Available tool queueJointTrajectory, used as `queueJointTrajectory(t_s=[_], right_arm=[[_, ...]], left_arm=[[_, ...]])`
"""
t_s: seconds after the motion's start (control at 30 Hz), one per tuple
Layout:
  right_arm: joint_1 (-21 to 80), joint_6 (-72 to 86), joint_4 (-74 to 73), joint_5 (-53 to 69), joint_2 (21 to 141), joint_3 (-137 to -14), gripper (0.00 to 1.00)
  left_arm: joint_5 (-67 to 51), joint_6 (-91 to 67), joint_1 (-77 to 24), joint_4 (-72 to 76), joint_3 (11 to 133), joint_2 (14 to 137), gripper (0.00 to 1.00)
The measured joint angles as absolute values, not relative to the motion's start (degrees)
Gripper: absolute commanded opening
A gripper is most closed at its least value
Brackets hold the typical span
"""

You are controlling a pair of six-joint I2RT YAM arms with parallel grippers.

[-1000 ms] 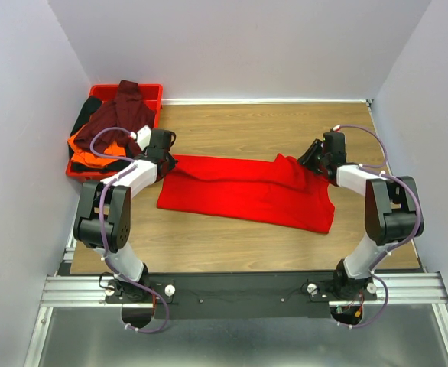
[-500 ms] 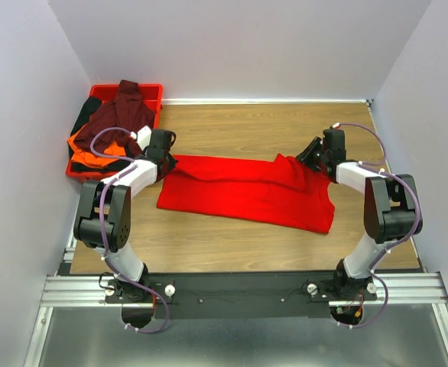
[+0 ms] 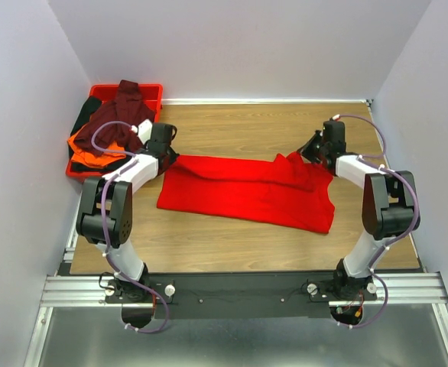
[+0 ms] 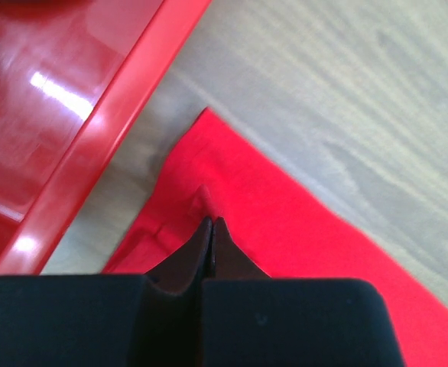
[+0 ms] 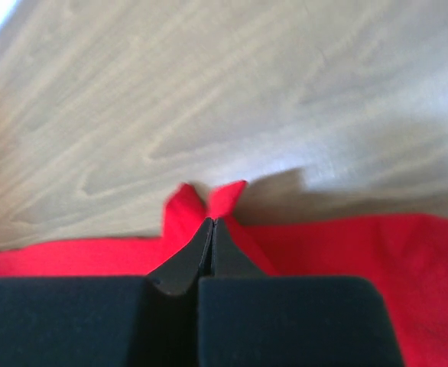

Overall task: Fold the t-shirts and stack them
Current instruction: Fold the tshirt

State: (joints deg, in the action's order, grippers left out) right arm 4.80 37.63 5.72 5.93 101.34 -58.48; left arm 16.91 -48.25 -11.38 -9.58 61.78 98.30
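A bright red t-shirt lies stretched across the wooden table. My left gripper is shut on its far left corner, next to the tray; in the left wrist view the jaws pinch a ridge of red cloth. My right gripper is shut on the shirt's far right corner and lifts it into a small peak; in the right wrist view red cloth sticks out past the closed tips. A dark maroon shirt, an orange shirt and a black shirt lie heaped in the tray.
The rigid red plastic tray stands at the far left of the table; its rim runs close beside my left gripper. Grey walls close in the table on the left, back and right.
Both grippers have moved a little toward the far side of the table. The left stays shut on the cloth; the right has just closed on it.
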Motion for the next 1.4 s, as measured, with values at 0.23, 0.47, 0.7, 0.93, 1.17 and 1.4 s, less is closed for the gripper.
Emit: queueJointTrajectory(t_s=[0.23, 0.47, 0.7, 0.93, 1.17, 1.4], right_arm=[[4.80, 35.88, 4.14, 4.78, 101.69, -66.43, 0.00], [4.62, 34.00, 3.46, 4.21, 105.80, -76.31, 0.00], [3.27, 32.69, 3.14, 4.21, 109.36, -84.07, 0.01], [2.87, 30.81, 3.29, 4.36, 113.12, -92.75, 0.00], [2.90, 29.47, 3.29, 5.23, 115.87, -95.66, 0.00], [2.90, 28.95, 3.46, 5.26, 115.77, -94.76, 0.00]], left_arm=[[17.12, -47.86, -11.38, -10.90, 68.71, 101.06, 0.00], [18.09, -46.74, -11.31, -13.45, 78.13, 106.00, 0.00], [18.44, -45.23, -10.20, -15.66, 86.78, 110.54, 0.00], [18.33, -43.86, -8.60, -16.49, 92.23, 114.78, 0.00], [17.26, -42.48, -8.21, -16.93, 95.50, 118.17, 0.00], [16.80, -41.39, -8.19, -17.39, 96.66, 119.55, 0.00]])
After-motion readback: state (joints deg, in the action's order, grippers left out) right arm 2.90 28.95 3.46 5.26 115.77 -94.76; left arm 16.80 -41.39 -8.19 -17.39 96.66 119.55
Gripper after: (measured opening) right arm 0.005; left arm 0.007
